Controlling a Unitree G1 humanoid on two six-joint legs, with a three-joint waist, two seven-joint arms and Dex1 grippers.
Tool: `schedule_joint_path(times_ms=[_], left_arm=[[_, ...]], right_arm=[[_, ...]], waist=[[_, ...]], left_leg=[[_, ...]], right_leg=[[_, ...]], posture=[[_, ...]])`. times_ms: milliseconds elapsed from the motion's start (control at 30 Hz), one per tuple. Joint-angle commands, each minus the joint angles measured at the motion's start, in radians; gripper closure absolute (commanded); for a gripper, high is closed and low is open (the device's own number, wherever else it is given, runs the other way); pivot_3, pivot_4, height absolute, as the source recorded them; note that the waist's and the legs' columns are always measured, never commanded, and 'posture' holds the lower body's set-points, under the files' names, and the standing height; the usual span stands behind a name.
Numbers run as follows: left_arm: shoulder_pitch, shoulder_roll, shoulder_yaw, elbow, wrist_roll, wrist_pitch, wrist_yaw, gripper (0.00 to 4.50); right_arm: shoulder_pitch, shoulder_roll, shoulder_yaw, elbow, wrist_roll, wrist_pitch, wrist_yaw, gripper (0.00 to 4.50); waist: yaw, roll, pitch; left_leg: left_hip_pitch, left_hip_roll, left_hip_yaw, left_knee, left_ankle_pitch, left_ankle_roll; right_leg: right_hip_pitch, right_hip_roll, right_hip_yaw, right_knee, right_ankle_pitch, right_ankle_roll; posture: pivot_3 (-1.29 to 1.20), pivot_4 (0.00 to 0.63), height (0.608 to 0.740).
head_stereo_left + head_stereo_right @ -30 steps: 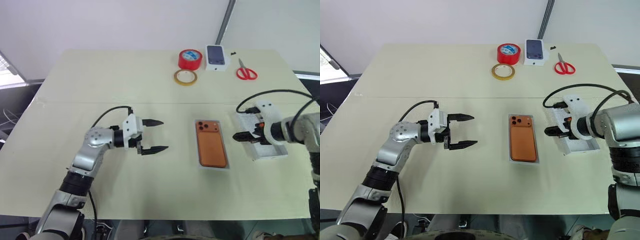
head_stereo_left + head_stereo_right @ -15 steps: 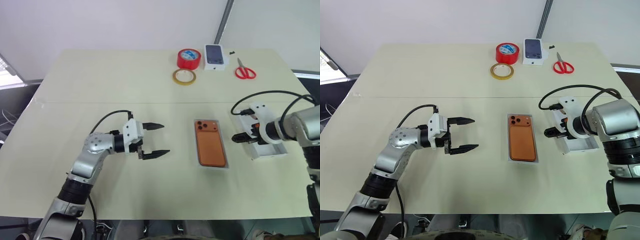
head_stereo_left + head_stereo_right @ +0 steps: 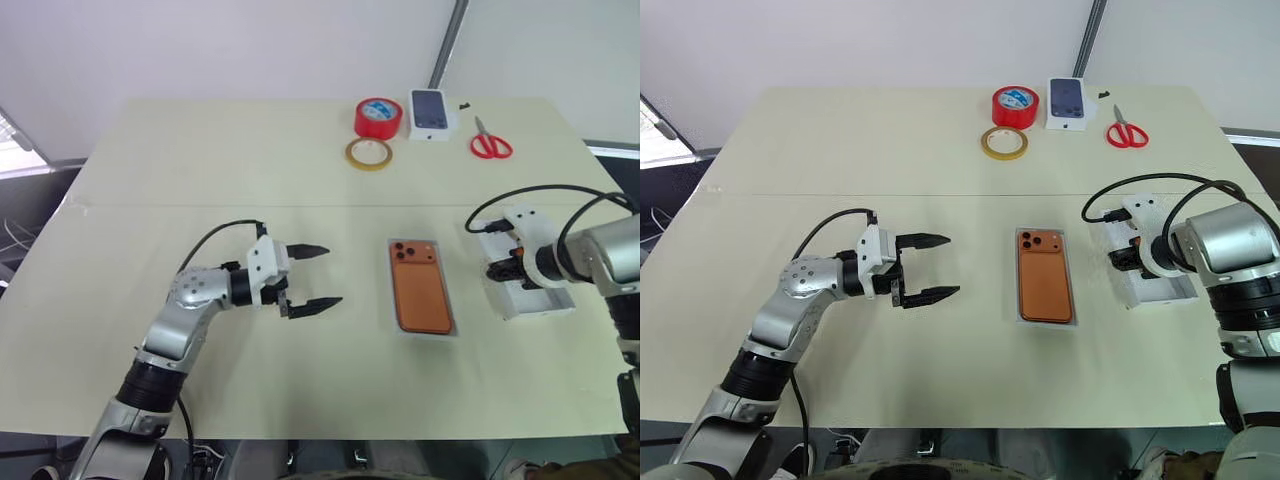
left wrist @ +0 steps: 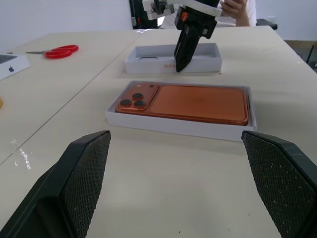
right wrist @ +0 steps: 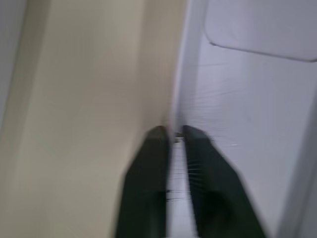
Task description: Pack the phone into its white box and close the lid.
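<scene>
In the middle of the table (image 3: 200, 150), you are seeing the phone (image 3: 422, 297) lying flat inside the white box (image 4: 174, 124), with its orange back up and the dark cameras at the far corner. The box is standing open, with nothing covering it. Just to the right of it, the lid (image 3: 532, 290) is lying on the table with its hollow side up, and a flat white insert (image 5: 257, 25) is lying inside it. Your right gripper (image 3: 499, 271) is pointing down at the lid's near-left wall, and the two black fingers (image 5: 148, 163) are pressing together on this thin wall, one finger outside and one finger inside. Your left gripper (image 3: 312, 276) is hanging above the table to the left of the phone, well apart from it, pointing toward it, and its fingers are standing wide apart with nothing between them. At the far edge of the table, a red tape roll (image 3: 379, 118), a yellowish tape ring (image 3: 370, 154), a small white box printed with a phone (image 3: 432, 112) and red scissors (image 3: 491, 143) are lying, well apart from both grippers.
</scene>
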Motion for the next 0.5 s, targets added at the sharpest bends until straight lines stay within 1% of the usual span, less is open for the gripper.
schedule_joint_path(times_ms=[33,300,500], left_arm=[[-0.019,0.004,0.015,-0.026,-0.022,0.002,0.002,0.0],[-0.03,-0.001,0.013,-0.016,-0.024,0.013,0.009,0.0],[-0.047,0.0,0.021,0.0,-0.027,0.022,0.007,0.0]], right_arm=[[0.013,0.005,-0.011,0.023,-0.013,0.01,-0.014,4.48],[-0.012,0.044,-0.062,0.047,-0.031,0.032,-0.062,4.48],[-0.091,0.084,-0.12,0.096,-0.045,0.005,-0.1,4.48]], waist=[[0.0,0.0,0.0],[-0.003,0.0,0.0],[-0.006,0.0,0.0]], left_leg=[[0.0,0.0,0.0,0.0,0.0,0.0],[0.001,0.0,0.0,0.0,0.0,0.0],[0.001,0.0,0.0,0.0,0.0,0.0]], right_leg=[[0.0,0.0,0.0,0.0,0.0,0.0],[0.001,0.0,0.0,0.0,0.0,0.0],[0.001,0.0,0.0,0.0,0.0,0.0]], posture=[[0.0,0.15,0.74],[0.0,0.15,0.74],[0.0,0.15,0.74]])
